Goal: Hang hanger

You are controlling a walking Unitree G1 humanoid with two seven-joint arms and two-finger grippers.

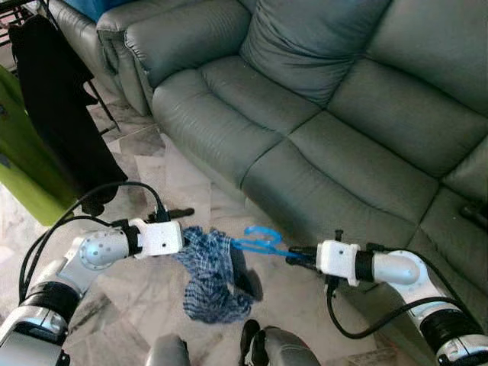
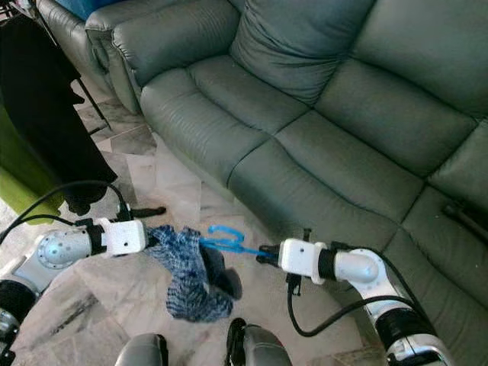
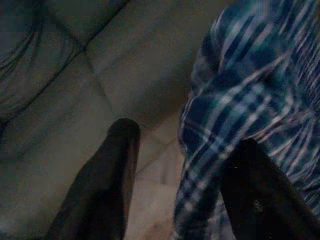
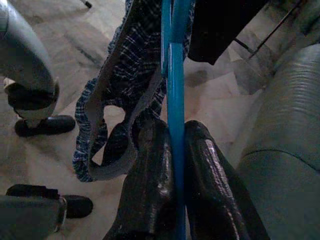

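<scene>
1. The 2 head views look forward and down from above onto the sofa [image 1: 320,130], the floor [image 1: 145,297] and both arms; they share nearly the same scene, slightly offset sideways.
2. The left wrist view looks along the left gripper [image 3: 180,185], very near the cloth [image 3: 250,95], facing the sofa.
3. The right wrist view looks along the right gripper [image 4: 176,165], close on the hanger [image 4: 175,75], facing the floor.

- Sofa [image 1: 320,122]: behind both arms, across rear.
- Hanger [image 1: 263,240]: centre, btwn left gripper [image 1: 185,232] & right gripper [image 1: 293,255].
- Shorts [image 1: 210,274]: on hanger, above floor [image 1: 137,297].
- Rack w/ garment [image 1: 61,114]: far left.
</scene>
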